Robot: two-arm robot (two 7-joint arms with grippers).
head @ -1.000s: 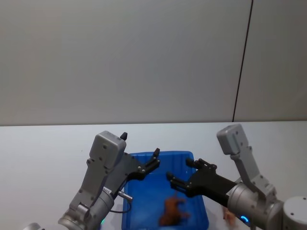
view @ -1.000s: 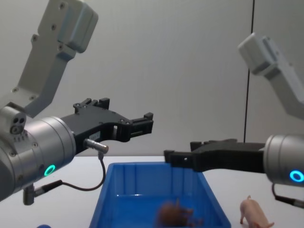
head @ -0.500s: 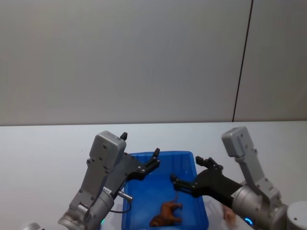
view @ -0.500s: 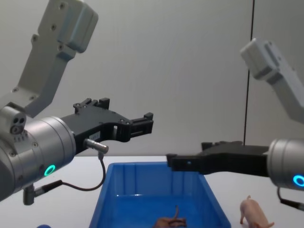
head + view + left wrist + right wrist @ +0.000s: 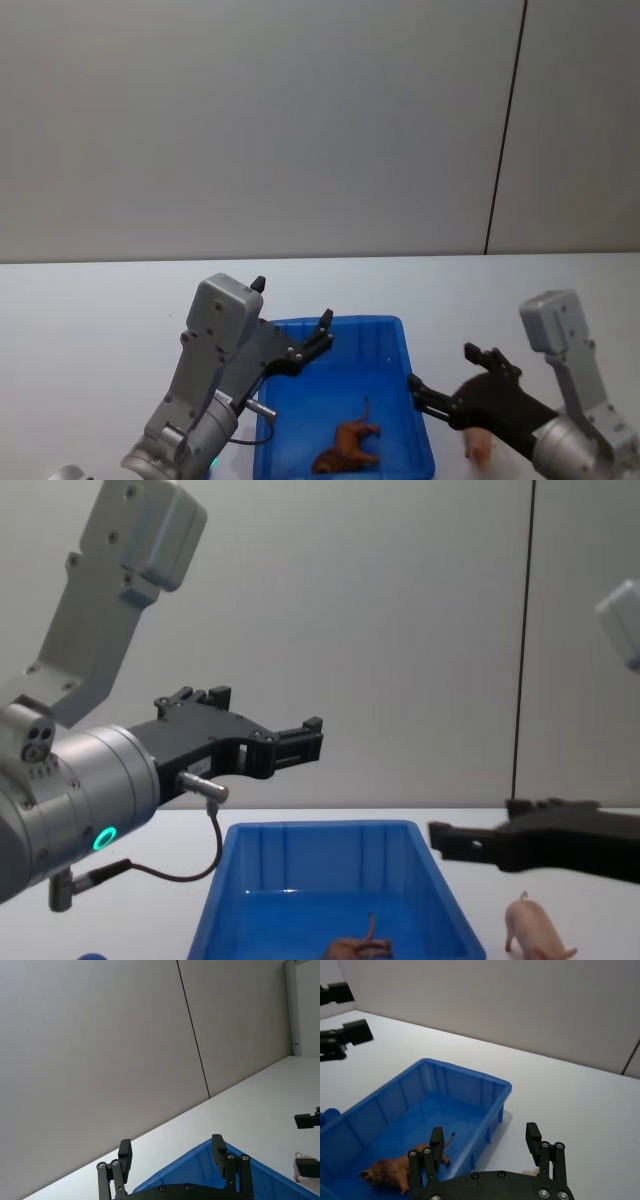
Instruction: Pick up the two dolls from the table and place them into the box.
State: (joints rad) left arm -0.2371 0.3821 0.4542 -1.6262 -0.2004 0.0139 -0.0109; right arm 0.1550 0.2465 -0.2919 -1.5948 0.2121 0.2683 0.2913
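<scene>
Pulling back rightward, jaws apart and empty, the right gripper [image 5: 442,372] leaves the brown doll [image 5: 345,445] in the box [image 5: 330,322]; the pig [image 5: 535,925] awaits on the table [image 5: 100,320], left gripper [image 5: 293,300] idle above, jaws spread.

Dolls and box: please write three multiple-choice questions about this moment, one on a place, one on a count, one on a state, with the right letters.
1. Where is the brown doll? A) in the blue box B) on the table C) in the left gripper
2. How many dolls are outside the box? A) none B) one C) two
3. How is the right gripper? A) shut on the pig B) open, empty C) shut on the brown doll
Answers: 1 A, it lies on the box floor; the left gripper above is open, empty. 2 B, the pink pig stands on the table, right of the box. 3 B, its fingers are spread above the pig.
</scene>
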